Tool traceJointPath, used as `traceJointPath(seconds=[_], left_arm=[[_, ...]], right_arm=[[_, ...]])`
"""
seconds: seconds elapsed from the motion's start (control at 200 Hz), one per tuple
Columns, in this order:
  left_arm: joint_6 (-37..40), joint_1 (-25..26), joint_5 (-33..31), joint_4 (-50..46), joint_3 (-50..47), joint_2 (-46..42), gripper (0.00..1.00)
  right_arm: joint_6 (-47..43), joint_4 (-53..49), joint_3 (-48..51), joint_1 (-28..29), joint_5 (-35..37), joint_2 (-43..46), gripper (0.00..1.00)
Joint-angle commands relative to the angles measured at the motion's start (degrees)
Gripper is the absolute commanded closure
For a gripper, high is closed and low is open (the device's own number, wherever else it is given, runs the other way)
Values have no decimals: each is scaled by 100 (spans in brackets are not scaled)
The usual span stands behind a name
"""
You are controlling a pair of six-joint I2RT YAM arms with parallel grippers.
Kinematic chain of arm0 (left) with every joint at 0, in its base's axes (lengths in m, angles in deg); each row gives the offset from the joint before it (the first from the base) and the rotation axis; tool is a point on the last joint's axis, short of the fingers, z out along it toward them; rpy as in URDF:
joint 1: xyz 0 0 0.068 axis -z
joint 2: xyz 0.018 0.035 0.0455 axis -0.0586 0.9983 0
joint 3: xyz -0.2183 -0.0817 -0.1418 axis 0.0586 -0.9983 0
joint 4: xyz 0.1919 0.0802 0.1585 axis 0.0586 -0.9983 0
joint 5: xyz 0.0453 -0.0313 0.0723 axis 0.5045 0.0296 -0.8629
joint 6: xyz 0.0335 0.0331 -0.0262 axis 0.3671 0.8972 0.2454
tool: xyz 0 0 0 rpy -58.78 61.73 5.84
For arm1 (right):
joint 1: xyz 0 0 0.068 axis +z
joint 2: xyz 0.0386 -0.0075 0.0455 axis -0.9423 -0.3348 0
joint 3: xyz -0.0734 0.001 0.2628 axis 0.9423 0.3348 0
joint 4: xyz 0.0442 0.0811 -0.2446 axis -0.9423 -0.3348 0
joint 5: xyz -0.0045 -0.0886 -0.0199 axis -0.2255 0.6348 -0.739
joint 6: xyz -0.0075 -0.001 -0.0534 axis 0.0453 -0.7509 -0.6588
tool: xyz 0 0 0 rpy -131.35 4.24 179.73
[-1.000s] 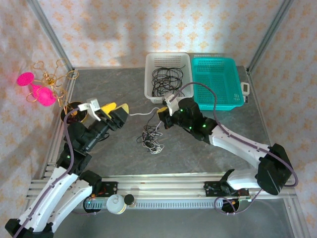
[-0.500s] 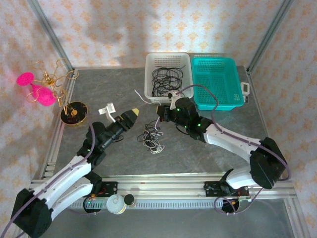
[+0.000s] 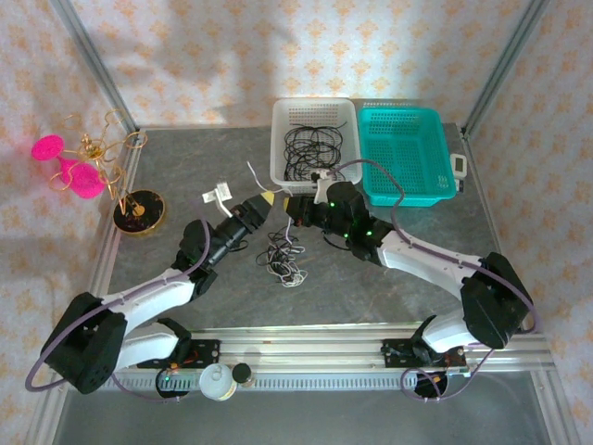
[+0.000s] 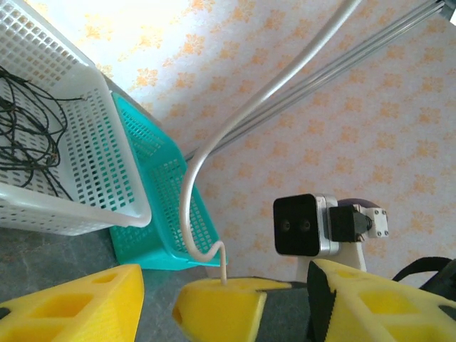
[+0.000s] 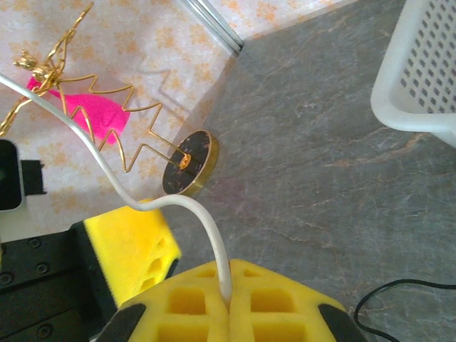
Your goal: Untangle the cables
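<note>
At far left a gold wire stand [image 3: 139, 211] sits on the tabletop [image 3: 204, 158]. My left gripper [image 3: 262, 205] has its jaws apart. Just beside it, my right gripper [image 3: 295, 209] is clamped on a white cable [image 5: 174, 202], which arcs up and away to the left. A tangle of cables [image 3: 283, 260] lies on the tabletop near both, on the side of the arm bases. Further right, black cables [image 3: 310, 148] fill the white basket [image 3: 278, 139], which touches a teal basket [image 3: 408, 153].

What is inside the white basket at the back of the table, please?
Loose loops of black cables lie in the white basket. The right arm covers part of its near edge, hiding anything there.
</note>
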Motion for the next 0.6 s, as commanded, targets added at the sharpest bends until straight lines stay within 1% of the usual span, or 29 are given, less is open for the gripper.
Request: traceJointPath(seconds=[0.0,0.03,0.09,0.18,0.26,0.33,0.435,0.461,0.591], left_arm=[[0,31,25,752,372,185,40],[-33,31,-70,789,416,255,41],[-162,30,-299,863,487,406,47],[-375,29,-451,1378,524,673,57],[-499,29,-483,1904,521,869,69],[-544,43,-588,2171,495,929,78],[-481,42,-667,2084,583,920,95],[-462,38,-693,2021,608,893,100],[-332,64,-843,1871,658,677,100]], right_arm=[[-19,350,13,48,-213,5,100],[-23,380,30,48,-236,12,100],[-65,456,63,56,-323,24,100],[-143,586,100,96,-391,21,100],[-152,707,137,107,-441,15,100],[-190,758,129,119,-503,-2,100],[-380,743,69,161,-638,-57,100],[-446,719,61,179,-618,-55,100],[-790,827,205,241,-441,-22,100]])
